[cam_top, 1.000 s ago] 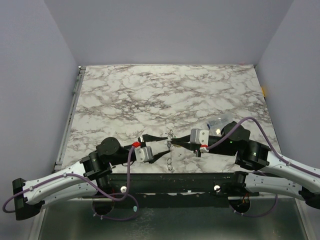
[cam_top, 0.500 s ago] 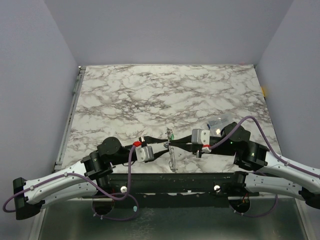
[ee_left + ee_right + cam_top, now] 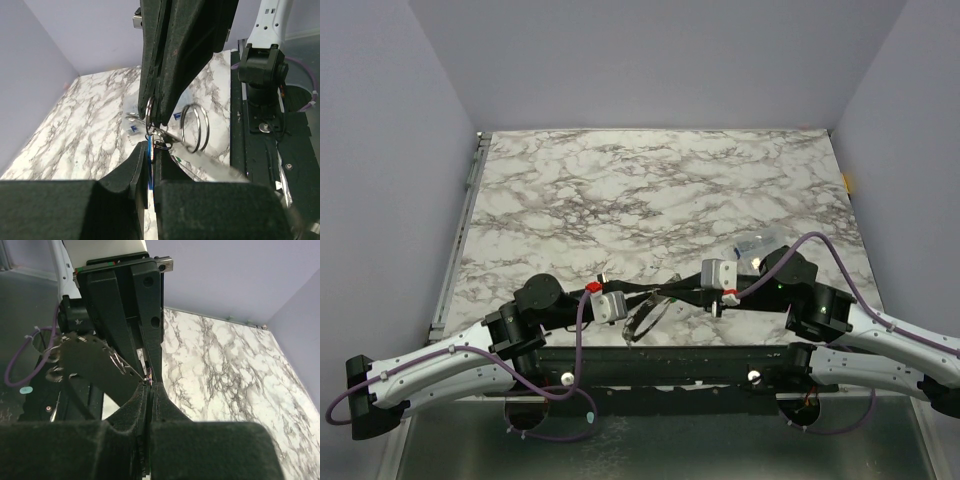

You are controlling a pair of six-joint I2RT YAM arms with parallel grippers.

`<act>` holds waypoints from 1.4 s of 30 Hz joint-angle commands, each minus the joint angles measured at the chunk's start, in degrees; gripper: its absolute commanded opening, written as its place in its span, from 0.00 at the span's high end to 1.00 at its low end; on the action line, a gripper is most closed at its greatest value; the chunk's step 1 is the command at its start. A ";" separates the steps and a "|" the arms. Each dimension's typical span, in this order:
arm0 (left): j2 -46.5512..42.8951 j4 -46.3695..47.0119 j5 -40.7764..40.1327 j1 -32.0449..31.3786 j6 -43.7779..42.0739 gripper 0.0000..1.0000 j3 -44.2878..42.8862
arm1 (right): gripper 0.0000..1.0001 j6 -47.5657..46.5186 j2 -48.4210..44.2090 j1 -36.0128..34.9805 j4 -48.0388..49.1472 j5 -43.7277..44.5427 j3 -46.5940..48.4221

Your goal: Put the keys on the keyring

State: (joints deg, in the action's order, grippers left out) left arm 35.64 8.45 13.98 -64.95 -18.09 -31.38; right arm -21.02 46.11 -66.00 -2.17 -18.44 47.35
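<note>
Both arms meet tip to tip over the near edge of the bench point(image 3: 620, 200), fingers on one left-right line. The keyring point(image 3: 645, 316) hangs from that meeting point, tilted, hoop sloping away toward the left arm's base and the near edge. It looks clear of the bench surface.

Right gripper point(image 3: 669, 293): jaws pressed together. In the left wrist view they look to nip the keyring's wire at the top of the hoop.

Left gripper point(image 3: 150, 149): jaws all but pressed together, with the blue key point(image 3: 149, 165) showing as a thin sliver in the gap. I read that as a pinch on the key.

What matters: the blue key sits just beside the keyring's wire, on the left-arm side of it, right at the right fingertips. Touching or not, can't tell, too crowded. The key's long axis seems to run along the left fingers, so toward the keyring, but only an edge shows.

My read: right arm moves, left arm only holds. The right has to feed the wire onto the key with almost no room between tips.

A small wire loop point(image 3: 195, 127) shows just past the keyring's held point; can't tell what it belongs to. A bit of green shows by the right fingertips; no sight of the yellow key.
</note>
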 commanded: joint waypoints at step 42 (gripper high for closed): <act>0.02 -0.27 -2.44 0.17 -1.15 0.64 0.00 | 0.99 -1.64 -4.33 -0.15 -0.64 7.85 -2.07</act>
State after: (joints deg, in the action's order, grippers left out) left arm 35.79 8.01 12.93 -64.84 -19.03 -31.38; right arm -22.13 42.41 -66.00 -3.64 -12.01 45.41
